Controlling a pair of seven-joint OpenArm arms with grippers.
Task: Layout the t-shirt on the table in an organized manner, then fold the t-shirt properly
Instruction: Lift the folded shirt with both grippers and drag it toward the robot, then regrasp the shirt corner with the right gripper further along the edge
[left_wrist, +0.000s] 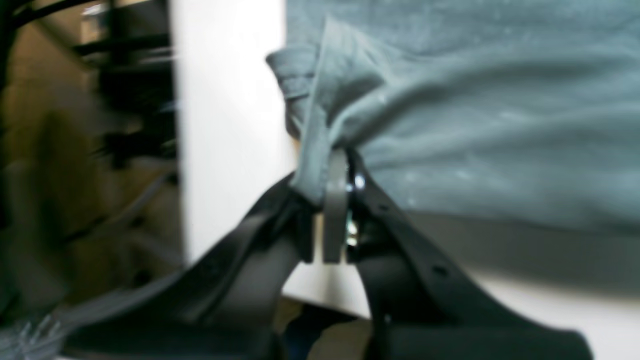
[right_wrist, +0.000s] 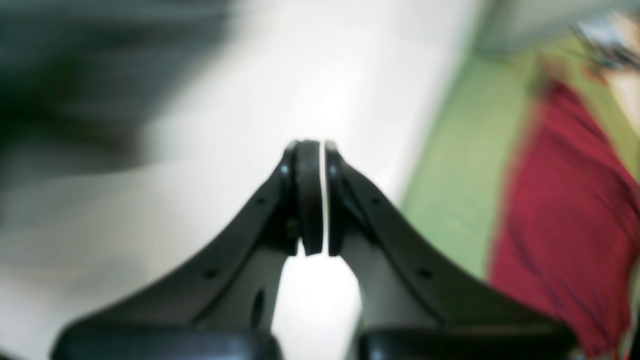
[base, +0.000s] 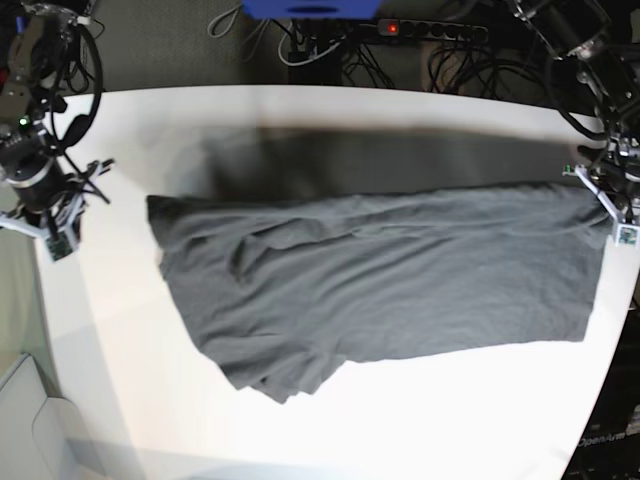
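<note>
The dark grey t-shirt (base: 380, 280) stretches sideways across the white table (base: 450, 420), bunched at its lower left. It casts a broad shadow on the table behind its far edge. My left gripper (base: 610, 205) stands at the table's right edge. In the left wrist view that left gripper (left_wrist: 335, 200) is shut on a gathered corner of the t-shirt (left_wrist: 475, 125), held above the table (left_wrist: 225, 125). My right gripper (base: 62, 225) hangs over the table's left side, apart from the shirt. In its own wrist view the right gripper (right_wrist: 322, 200) is shut with nothing between its pads.
Cables and a power strip (base: 430, 30) lie beyond the table's far edge, next to a blue object (base: 310, 8). A white box (base: 30, 420) sits off the near left corner. Green floor and a red cloth (right_wrist: 560, 200) show past the table edge.
</note>
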